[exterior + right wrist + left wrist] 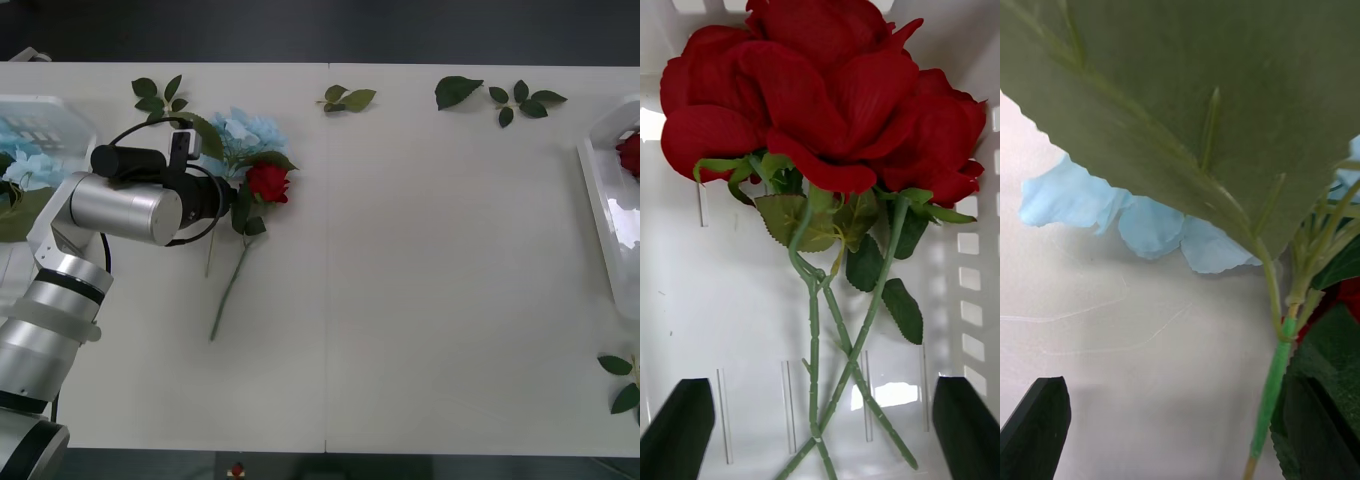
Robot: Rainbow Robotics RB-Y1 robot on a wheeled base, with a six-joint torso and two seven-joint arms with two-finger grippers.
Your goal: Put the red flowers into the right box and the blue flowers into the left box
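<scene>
We judge the task part done: deep-red fabric roses (pixel 827 112) lie in the translucent white right tray (pixel 707 300) under our spread right fingers (pixel 677 427), pale-blue blooms (pixel 22 150) apparently fill the left tray (pixel 60 112), while our open left gripper (pixel 1172 431) straddles the remaining blue cluster's (pixel 245 135) stem beside one table-bound rose (pixel 267 182).

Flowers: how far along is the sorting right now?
Done: red roses lie in the right box, and blue blooms are in the left box. In hand: the open left pincer is at a blue flower on the table. Left: that flower and the red rose beside it. The open right pincer hovers over the right box.
</scene>
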